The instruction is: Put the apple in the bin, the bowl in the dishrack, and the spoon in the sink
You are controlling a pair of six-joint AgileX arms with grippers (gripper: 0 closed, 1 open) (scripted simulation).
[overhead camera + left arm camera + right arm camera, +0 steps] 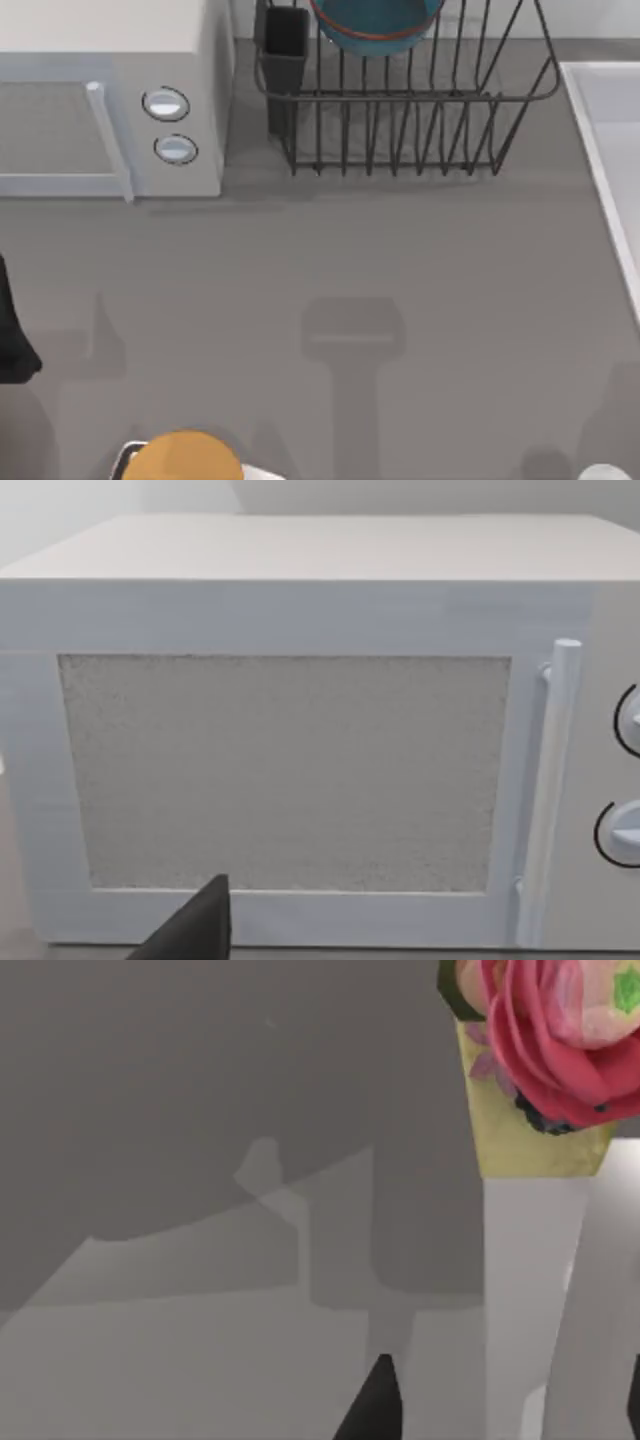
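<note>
With the wide blue-glazed bowl (378, 25) already in the black wire dishrack (400, 130) at twelve o'clock, I judge apple and spoon remain; claw states, I cannot tell.

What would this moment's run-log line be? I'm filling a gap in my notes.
bowl: in dishrack | left arm: table's left edge, facing microwave | sink: right edge | orange-yellow round thing: near edge
</note>
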